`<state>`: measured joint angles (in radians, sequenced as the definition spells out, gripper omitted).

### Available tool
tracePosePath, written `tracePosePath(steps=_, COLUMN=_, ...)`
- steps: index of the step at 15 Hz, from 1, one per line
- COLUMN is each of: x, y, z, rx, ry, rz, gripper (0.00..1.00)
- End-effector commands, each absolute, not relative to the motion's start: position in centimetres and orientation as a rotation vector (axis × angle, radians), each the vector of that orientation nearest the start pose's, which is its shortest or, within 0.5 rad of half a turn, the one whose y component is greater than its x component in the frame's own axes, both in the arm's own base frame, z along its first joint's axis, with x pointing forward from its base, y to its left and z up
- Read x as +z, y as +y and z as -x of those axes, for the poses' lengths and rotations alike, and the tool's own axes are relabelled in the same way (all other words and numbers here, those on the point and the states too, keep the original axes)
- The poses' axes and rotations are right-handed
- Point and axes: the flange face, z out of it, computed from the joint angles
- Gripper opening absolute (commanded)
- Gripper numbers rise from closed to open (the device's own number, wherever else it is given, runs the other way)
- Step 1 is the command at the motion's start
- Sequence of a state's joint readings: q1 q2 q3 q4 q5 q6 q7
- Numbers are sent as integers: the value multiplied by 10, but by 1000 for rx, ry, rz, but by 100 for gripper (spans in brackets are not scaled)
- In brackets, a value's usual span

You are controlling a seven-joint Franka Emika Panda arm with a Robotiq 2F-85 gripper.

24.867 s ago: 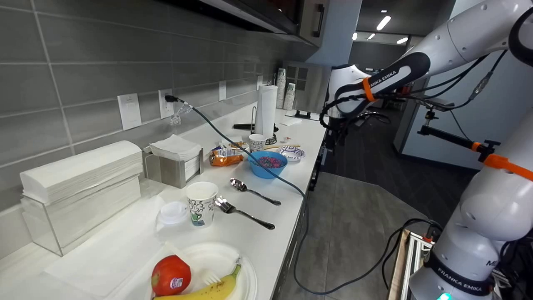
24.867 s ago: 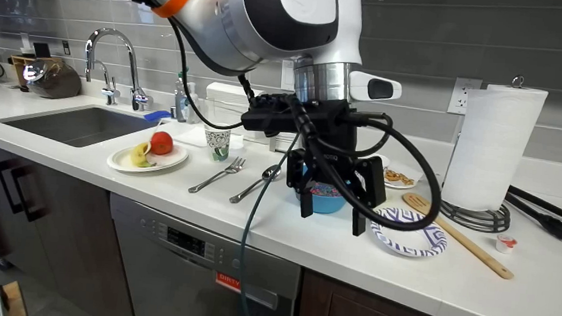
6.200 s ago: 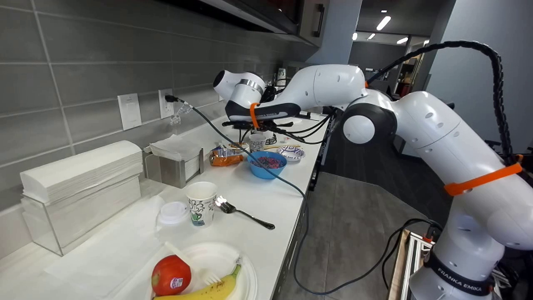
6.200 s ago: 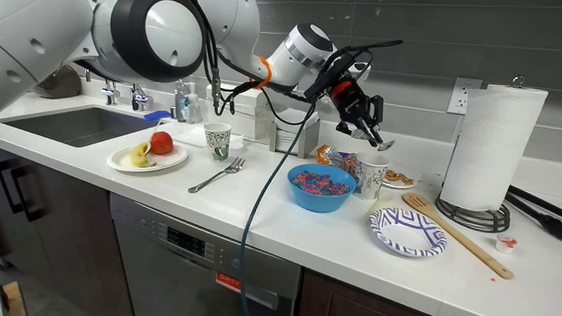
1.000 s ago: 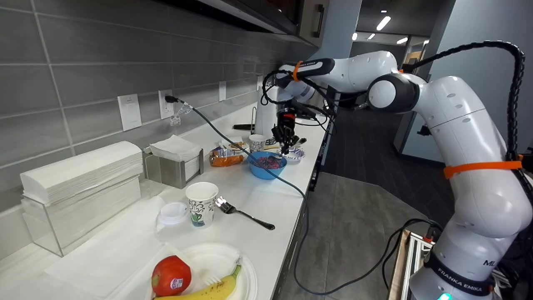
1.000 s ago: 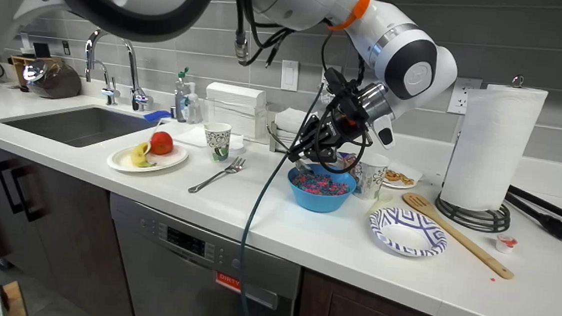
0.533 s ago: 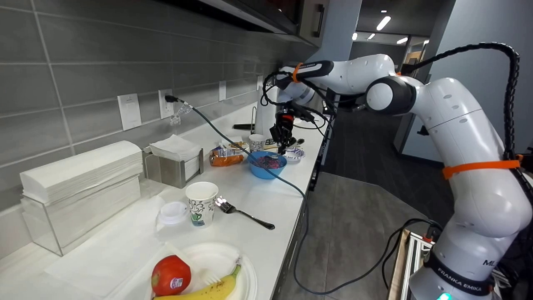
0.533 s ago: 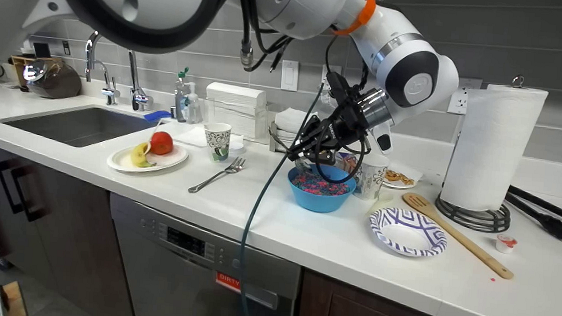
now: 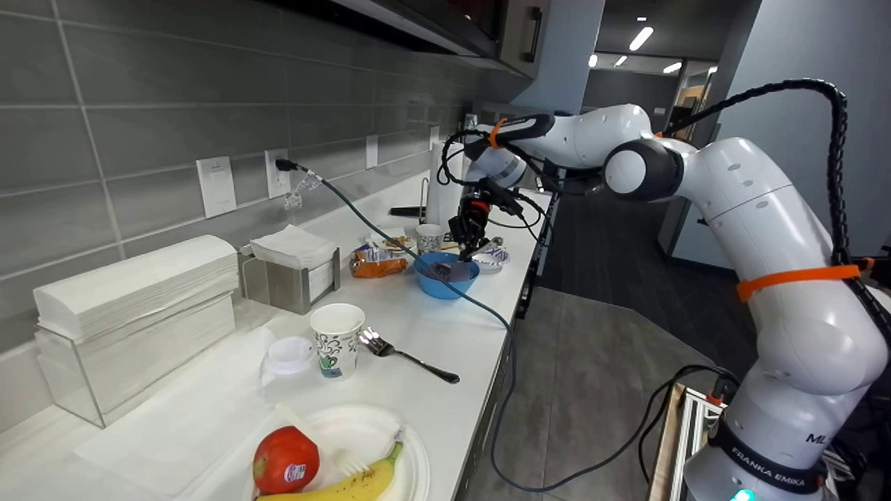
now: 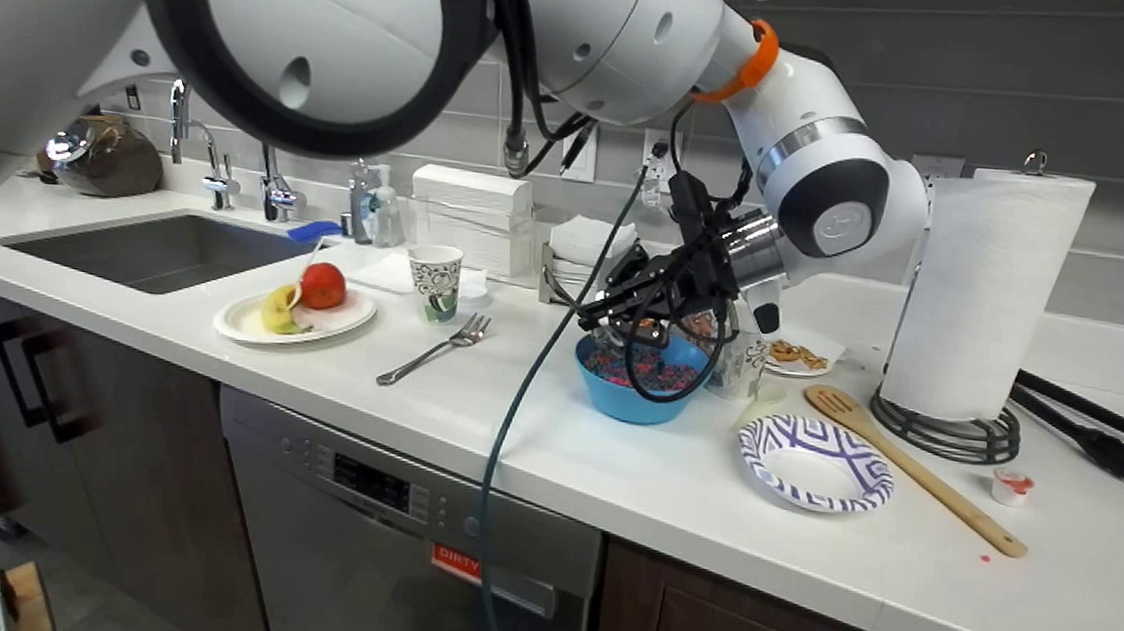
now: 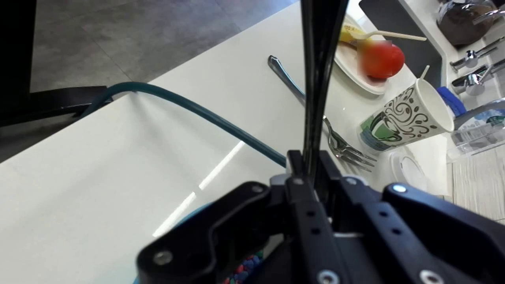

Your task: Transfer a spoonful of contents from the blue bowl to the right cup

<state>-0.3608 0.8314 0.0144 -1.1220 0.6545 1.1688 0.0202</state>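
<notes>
While the gripper (image 11: 311,163) is tilted over the rim of the blue bowl (image 10: 630,404), its fingers are pressed together on the spoon (image 11: 317,79), whose handle is seen running from between them toward the top of the wrist view. The spoon's head is directed down at the blue bowl, but it is blurred and partly hidden, so whether the contents (image 10: 656,371) are touched cannot be told. These contents, small pink and blue beads, are partly screened in an exterior view by a loop of black cable (image 10: 658,399). Just beside the blue bowl the right cup (image 10: 744,370), of patterned paper, is stood upright. Well apart, on the bowl's other side, a matching cup (image 10: 435,283) is placed, with a fork (image 10: 439,348) laid near it. Farther along, a red fruit (image 10: 324,286) and a banana (image 10: 279,309) are set on a white plate (image 10: 238,328). A slotted wooden spatula (image 10: 923,474) is laid just beside a purple-and-white dish (image 10: 806,467), and behind them a paper towel roll (image 10: 990,299) is stood upright. A teal cord (image 11: 215,120) is led across the white counter (image 10: 1081,597) and down past its front edge.
</notes>
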Motion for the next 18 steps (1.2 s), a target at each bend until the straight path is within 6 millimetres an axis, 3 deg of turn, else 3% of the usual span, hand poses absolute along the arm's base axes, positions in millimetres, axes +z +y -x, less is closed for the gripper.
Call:
tracePosePath(steps=1, x=296, y=-163, z=-663, rx=783, ry=390, rz=2125, gripper=3)
tracePosePath(steps=10, x=272, y=-175, z=-657, rx=902, ry=490, rz=2049, gripper=3)
tracePosePath(steps=18, x=263, y=-193, z=-660, rx=884, ry=576, rz=2129, gripper=3)
